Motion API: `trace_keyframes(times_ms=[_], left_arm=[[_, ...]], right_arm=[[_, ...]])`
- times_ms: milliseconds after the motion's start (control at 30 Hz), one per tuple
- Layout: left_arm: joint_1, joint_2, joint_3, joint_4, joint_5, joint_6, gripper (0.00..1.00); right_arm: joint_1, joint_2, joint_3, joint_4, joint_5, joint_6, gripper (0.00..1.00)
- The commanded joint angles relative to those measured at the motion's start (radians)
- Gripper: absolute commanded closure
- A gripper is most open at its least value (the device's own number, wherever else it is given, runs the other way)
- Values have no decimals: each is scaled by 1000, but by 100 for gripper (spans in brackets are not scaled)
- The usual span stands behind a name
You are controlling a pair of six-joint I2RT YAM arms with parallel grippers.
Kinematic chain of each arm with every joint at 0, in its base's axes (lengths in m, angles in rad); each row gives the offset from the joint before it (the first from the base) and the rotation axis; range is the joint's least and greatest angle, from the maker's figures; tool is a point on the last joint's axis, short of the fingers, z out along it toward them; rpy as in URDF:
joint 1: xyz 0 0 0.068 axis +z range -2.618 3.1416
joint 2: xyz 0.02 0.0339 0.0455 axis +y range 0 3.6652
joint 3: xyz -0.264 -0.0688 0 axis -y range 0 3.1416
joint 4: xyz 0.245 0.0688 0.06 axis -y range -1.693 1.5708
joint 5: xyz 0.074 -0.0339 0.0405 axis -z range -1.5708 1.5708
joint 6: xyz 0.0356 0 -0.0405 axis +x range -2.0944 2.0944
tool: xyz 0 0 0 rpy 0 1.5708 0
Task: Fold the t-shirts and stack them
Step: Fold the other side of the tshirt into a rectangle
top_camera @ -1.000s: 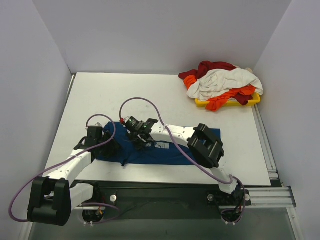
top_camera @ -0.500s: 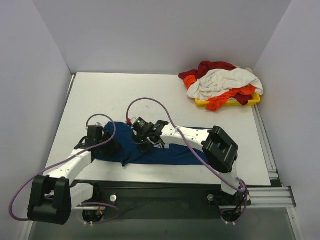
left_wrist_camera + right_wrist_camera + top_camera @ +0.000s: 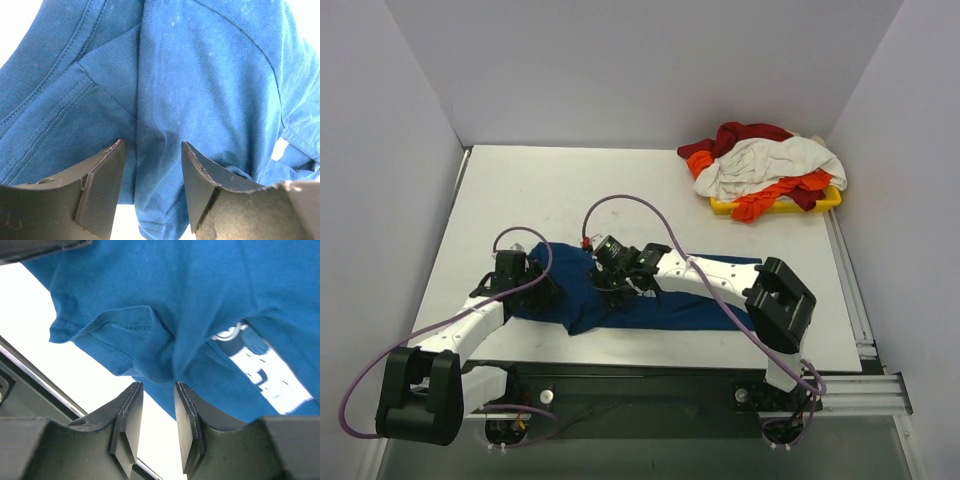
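Note:
A dark blue t-shirt (image 3: 665,305) lies lengthwise along the table's near edge, its left part bunched into a fold. My left gripper (image 3: 542,292) rests on the shirt's left end. In the left wrist view my left gripper (image 3: 152,144) is open, astride a ridge of blue cloth (image 3: 200,75). My right gripper (image 3: 612,284) hovers over the bunched middle. In the right wrist view my right gripper (image 3: 157,386) is open, with the hemmed blue edge (image 3: 125,335) just past its tips. The pale print (image 3: 267,375) shows under a fold. More t-shirts, dark red (image 3: 750,135), white (image 3: 770,160) and orange (image 3: 775,195), lie heaped far right.
The heap sits on a yellow tray (image 3: 825,203) at the back right corner. White walls close in the left, back and right sides. A metal rail (image 3: 850,385) runs below the table's near edge, close to the shirt's hem.
My right gripper drifted a little right and toward the near edge with the cloth, then its jaws parted and let the cloth go. The left arm stayed put.

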Motion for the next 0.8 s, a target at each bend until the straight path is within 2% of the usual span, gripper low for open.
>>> trace_keyframes(times_ms=[0, 167, 467, 600, 767], left_arm=[[1, 25, -17, -51, -38, 8, 42], [1, 2, -17, -69, -41, 11, 43], [1, -65, -10, -127, -49, 9, 44], [23, -111, 68, -172, -47, 16, 44], [130, -68, 183, -173, -29, 71, 41]], right_arm=[[2, -82, -4, -58, 78, 6, 67], [3, -110, 13, -67, 87, 0, 63], [2, -2, 110, -72, 56, 26, 55], [-41, 30, 133, -69, 32, 50, 52], [-119, 51, 133, -44, -36, 73, 49]])
